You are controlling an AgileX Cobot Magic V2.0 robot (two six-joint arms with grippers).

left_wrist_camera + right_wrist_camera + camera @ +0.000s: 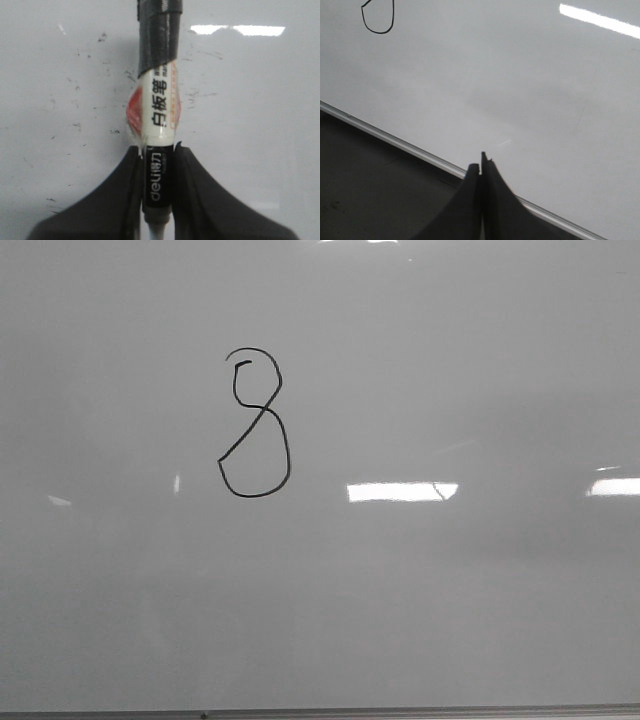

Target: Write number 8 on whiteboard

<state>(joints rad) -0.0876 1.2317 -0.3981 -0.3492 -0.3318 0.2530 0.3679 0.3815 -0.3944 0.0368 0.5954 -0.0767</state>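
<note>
Number 8 mid-whiteboard, margins wide

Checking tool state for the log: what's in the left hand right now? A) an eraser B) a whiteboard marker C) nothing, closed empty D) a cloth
B: in the left wrist view the left hand is clamped on a whiteboard marker, its barrel partly wrapped in dark tape, while the right hand is shut with nothing in it.

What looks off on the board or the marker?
The number 8 on the whiteboard is lopsided: small upper loop with a stray hook, larger lower loop. The marker in the left hand is wrapped in dark tape, with red wrap bulging sideways.
</note>
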